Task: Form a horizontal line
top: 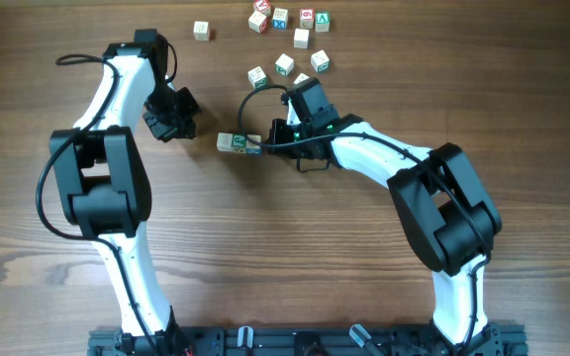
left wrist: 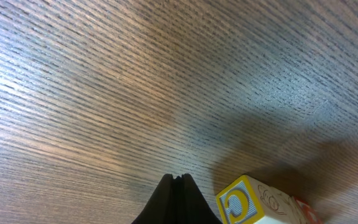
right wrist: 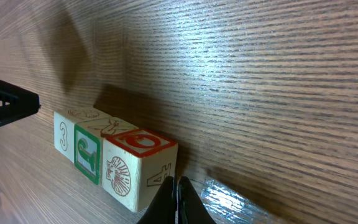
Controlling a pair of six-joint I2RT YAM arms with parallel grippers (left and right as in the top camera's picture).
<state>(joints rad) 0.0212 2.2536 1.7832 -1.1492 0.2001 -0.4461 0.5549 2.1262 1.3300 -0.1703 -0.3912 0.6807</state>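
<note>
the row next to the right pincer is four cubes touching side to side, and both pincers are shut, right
Wrong count: the row holds three cubes, not four, as the right wrist view shows. They touch side to side, and the left pincer and right pincer are both shut.

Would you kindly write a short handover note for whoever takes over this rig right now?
Left claw: shut, empty, by the row's left end, not touching.
Right claw: shut, empty, at the row's red-marked end.
Letter-cube row: three cubes touching side by side, green-marked one in the middle.
Done: line looks formed.
Left: probably just retract both arms; loose cubes lie beyond.
</note>
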